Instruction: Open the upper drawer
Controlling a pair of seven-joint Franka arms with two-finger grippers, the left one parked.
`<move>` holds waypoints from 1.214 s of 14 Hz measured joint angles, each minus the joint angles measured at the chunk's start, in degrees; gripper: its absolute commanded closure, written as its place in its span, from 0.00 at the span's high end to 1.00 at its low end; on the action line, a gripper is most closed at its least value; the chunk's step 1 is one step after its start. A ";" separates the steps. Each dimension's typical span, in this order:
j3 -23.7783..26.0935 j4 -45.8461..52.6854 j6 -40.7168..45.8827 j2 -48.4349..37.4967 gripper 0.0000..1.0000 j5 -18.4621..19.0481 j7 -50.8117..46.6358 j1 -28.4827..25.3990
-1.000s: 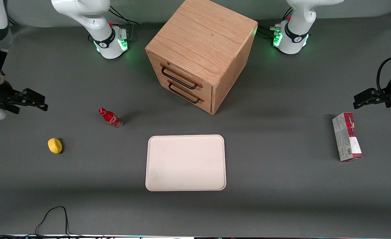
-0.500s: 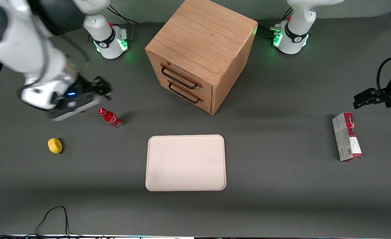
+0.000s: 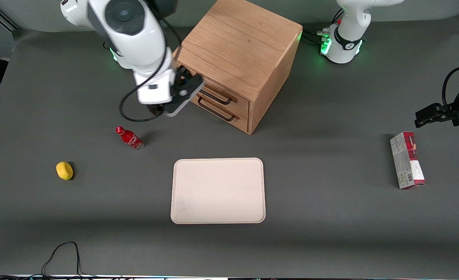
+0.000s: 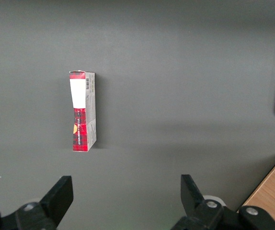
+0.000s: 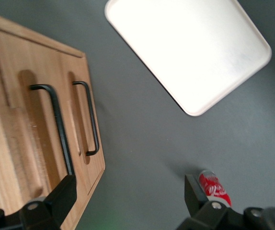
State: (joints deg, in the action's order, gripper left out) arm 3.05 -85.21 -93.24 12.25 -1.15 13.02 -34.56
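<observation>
The dark grey surface [image 3: 330, 217] carries an oak cabinet [image 3: 239, 50] at 12 o'clock and a cream tray [image 3: 218, 190] at centre. A red soda bottle [image 3: 129, 137] and yellow lemon [image 3: 64, 170] are near 9 o'clock, a red-and-grey carton [image 3: 407, 160] at 3 o'clock. The tool [image 3: 188, 87] hangs above the surface in front of the cabinet.

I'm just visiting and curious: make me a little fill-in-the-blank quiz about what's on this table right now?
The gripper hovers in front of the wooden cabinet, its fingers ____.
The upper drawer has a ____ bar handle.
The small red bottle is standing on its ____.
The pale tray holds ____.

Missing words: open; black; base; nothing
</observation>
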 measured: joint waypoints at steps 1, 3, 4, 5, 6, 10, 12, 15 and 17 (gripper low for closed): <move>-0.03 0.00 -0.10 0.14 1.00 -0.01 0.85 -0.72; -0.04 -0.03 -0.48 0.24 1.00 -0.08 1.89 -2.43; -0.04 -0.05 -0.66 0.39 1.00 -0.08 1.93 -3.68; -0.04 -0.07 -0.86 0.58 1.00 -0.09 1.93 -4.92; -0.03 -0.08 -1.03 0.70 1.00 -0.08 1.93 -5.87; -0.12 -1.88 -3.20 0.33 1.00 -0.08 2.01 -6.63; -0.34 -5.26 -6.09 -0.71 1.00 -0.08 3.19 -6.64; -1.05 -8.33 -7.92 -1.71 1.00 -0.08 5.23 -6.64; -1.13 -9.77 -9.61 -1.79 1.00 -0.08 5.45 -6.64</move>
State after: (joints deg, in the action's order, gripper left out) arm 1.92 -94.99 -102.85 10.46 -1.23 18.47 -41.20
